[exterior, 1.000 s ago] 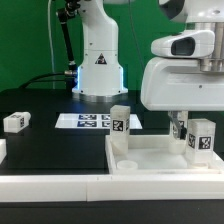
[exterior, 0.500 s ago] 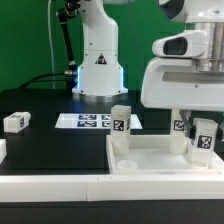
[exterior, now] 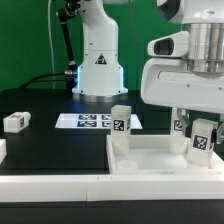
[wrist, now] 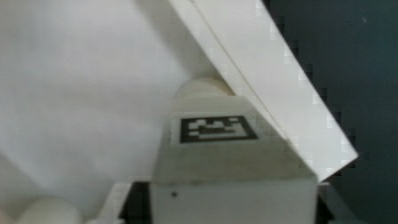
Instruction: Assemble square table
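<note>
The white square panel point(exterior: 150, 160) lies flat at the exterior view's right, raised rim up. One tagged leg point(exterior: 120, 124) stands upright at its far left corner. My gripper point(exterior: 203, 141) is shut on another tagged leg point(exterior: 204, 137), holding it upright at the panel's right corner. In the wrist view that leg point(wrist: 217, 150) fills the space between my gripper's point(wrist: 222, 206) fingers, above the panel's rim point(wrist: 267, 70). Another tagged block point(exterior: 180, 126) shows partly behind my hand. A loose leg point(exterior: 16, 121) lies on the black table at the left.
The marker board point(exterior: 88, 121) lies flat behind the panel, in front of the robot base point(exterior: 98, 62). A long white bar point(exterior: 50, 186) runs along the table's front edge. A black cable hangs at the back left.
My wrist has turned above the held leg. The leg has shifted slightly and stays at the panel's right corner. Nothing else has moved.
</note>
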Robot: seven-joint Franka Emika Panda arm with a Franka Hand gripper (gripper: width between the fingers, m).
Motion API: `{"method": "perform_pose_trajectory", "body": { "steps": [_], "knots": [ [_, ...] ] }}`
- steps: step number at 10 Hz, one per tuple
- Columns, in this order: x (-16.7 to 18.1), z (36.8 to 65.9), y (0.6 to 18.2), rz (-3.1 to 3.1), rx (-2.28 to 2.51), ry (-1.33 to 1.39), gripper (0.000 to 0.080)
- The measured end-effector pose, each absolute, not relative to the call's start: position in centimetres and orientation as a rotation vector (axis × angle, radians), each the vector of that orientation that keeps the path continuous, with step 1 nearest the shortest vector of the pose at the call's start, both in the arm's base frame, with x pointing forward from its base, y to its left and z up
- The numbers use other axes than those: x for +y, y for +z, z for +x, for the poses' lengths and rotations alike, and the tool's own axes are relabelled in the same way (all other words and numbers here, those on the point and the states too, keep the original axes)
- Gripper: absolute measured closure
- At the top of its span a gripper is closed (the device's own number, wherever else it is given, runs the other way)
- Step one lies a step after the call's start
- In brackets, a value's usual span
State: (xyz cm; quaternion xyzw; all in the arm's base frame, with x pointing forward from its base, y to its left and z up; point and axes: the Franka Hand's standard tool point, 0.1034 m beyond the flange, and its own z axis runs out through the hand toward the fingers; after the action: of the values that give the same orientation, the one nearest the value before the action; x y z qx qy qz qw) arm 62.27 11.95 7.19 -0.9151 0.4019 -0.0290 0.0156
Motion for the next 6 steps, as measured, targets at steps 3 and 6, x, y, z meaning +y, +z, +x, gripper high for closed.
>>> {"method": "perform_pose_trajectory", "body": {
  "steps": [3,6],
  "knots": [
    [11.15,62.57,6.96,-2.414,1.753,-0.13,0.0509],
    [10.86,62.55,6.98,-2.296,1.873,-0.09,0.0509]
  ]
}}
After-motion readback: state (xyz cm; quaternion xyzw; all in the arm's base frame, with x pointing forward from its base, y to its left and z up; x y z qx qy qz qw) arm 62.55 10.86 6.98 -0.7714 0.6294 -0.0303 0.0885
